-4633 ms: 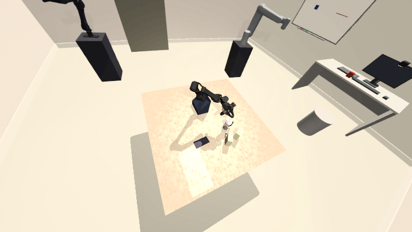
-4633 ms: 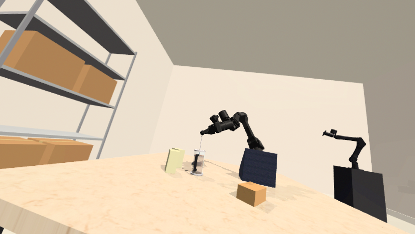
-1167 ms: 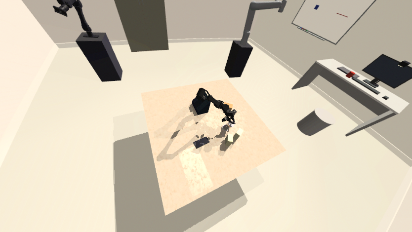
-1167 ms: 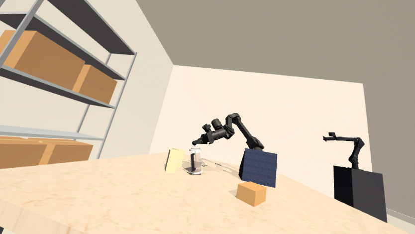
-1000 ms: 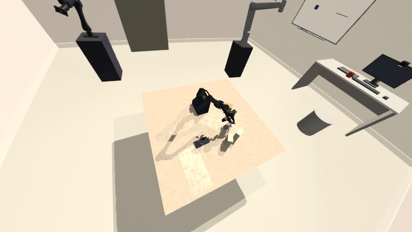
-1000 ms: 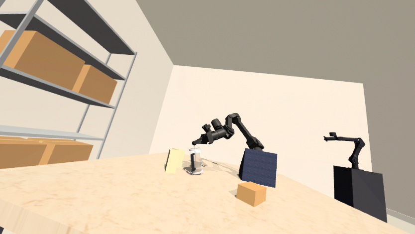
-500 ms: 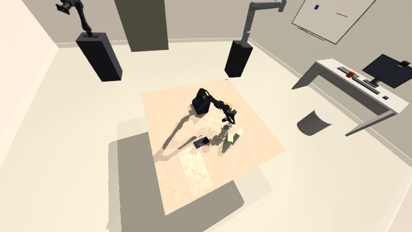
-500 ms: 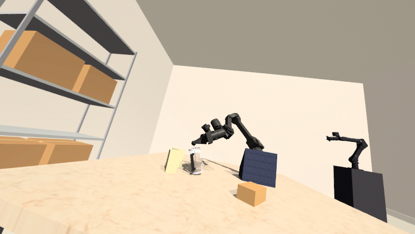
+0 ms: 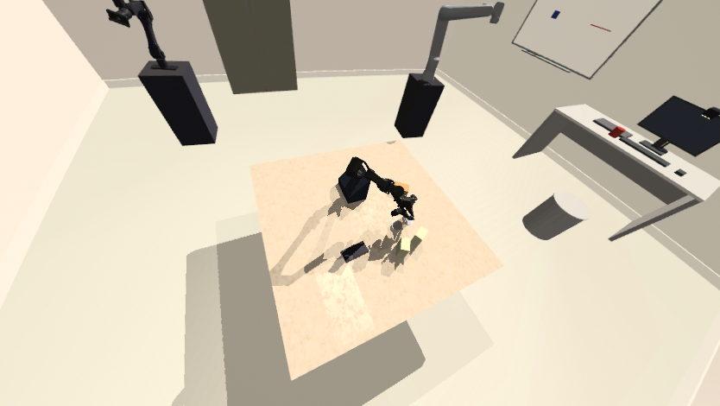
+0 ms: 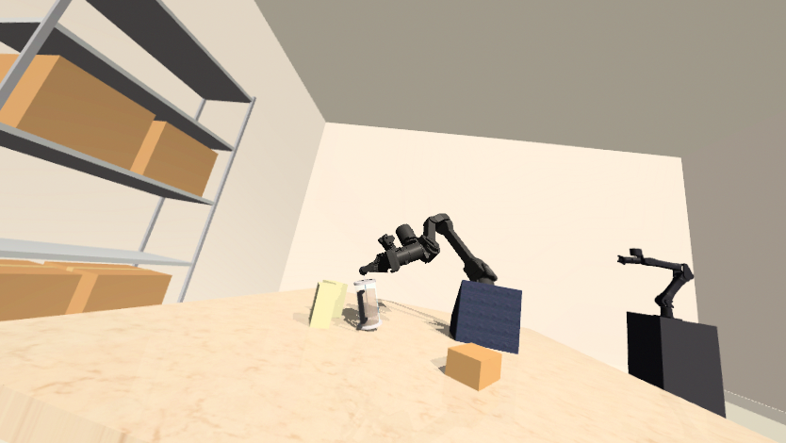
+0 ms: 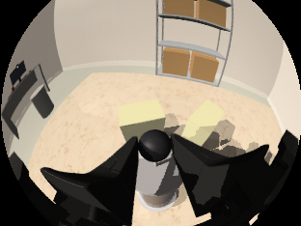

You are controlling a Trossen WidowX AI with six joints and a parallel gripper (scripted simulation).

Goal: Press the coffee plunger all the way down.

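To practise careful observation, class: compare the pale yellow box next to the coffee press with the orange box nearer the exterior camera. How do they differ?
The pale yellow box is tall, thin and stands on a narrow side; the orange box is squat and cube-like. The pale yellow box sits right beside the coffee press, under the claw that grips the plunger knob; the orange box lies apart, near the arm's dark base. Both are plain boxes resting on the table.

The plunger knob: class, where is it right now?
In the wrist view, the black plunger knob sits centre frame, gripped by the hand, atop the glass press, with two pale yellow blocks just beyond.
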